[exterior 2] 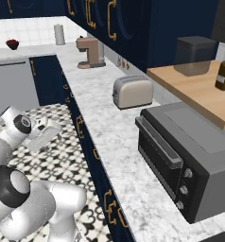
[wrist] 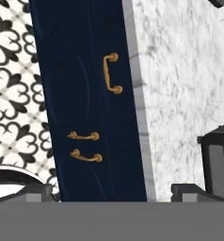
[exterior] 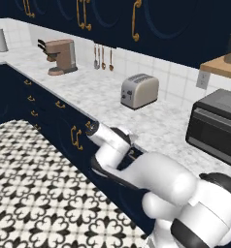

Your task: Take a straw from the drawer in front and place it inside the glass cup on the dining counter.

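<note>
The white arm (exterior: 161,189) rises from the base, bends at its dark elbow and reaches forward and down toward the navy cabinet front below the bench (exterior: 103,92). In the right base view the hand (exterior 2: 41,132) hangs over the patterned floor (exterior 2: 53,156), just off the cabinets, with its flat grey end turned toward them. The claw (wrist: 111,190) stands wide open: its two dark tips sit far apart at the lower corners of the hand view, with nothing between them.

Ahead of the claw lies the drawer (wrist: 92,70), a navy front, closed flush with the cabinet face. Its curved brass handle (wrist: 112,73) sits beyond the tips, apart from them, close to the marble edge. Nearer the claw, two smaller brass handles (wrist: 85,146) lie side by side on the cabinet doors.

On the bench above stand a dark microwave (exterior: 217,126) nearest, then a silver toaster (exterior: 139,90), then a brown coffee machine (exterior: 59,56) farther along. Utensils (exterior: 103,57) hang on the white tiled wall behind.
</note>
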Controlling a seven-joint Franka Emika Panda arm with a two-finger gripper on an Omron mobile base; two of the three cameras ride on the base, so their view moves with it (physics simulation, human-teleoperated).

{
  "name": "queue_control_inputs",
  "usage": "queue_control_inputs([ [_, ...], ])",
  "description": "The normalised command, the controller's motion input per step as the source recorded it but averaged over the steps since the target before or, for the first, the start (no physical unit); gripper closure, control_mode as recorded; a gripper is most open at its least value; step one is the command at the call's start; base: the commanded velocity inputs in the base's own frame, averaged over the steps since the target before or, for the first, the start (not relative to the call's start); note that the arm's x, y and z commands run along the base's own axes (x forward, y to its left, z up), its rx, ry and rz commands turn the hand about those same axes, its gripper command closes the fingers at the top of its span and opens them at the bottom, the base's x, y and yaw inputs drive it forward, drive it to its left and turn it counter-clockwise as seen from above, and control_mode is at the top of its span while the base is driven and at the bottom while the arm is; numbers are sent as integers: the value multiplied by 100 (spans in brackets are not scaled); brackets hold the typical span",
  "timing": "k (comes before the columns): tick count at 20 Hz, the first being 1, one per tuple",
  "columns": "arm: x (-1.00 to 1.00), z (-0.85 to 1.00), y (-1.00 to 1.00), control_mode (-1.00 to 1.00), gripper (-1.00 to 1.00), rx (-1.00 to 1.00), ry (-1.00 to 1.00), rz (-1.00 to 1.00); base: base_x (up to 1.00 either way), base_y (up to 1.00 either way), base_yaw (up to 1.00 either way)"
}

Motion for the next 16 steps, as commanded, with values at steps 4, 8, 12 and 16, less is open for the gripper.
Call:
queue_control_inputs([
  [4,53,-75,7,-100,-100,-30,0,0,0,0,0],
  [8,53,-64,-33,-100,-100,-17,-3,-3,0,0,0],
  [12,57,-53,-37,-100,-100,-15,-7,-4,0,0,0],
  [16,46,-54,-28,-100,-100,-14,-10,-3,0,0,0],
])
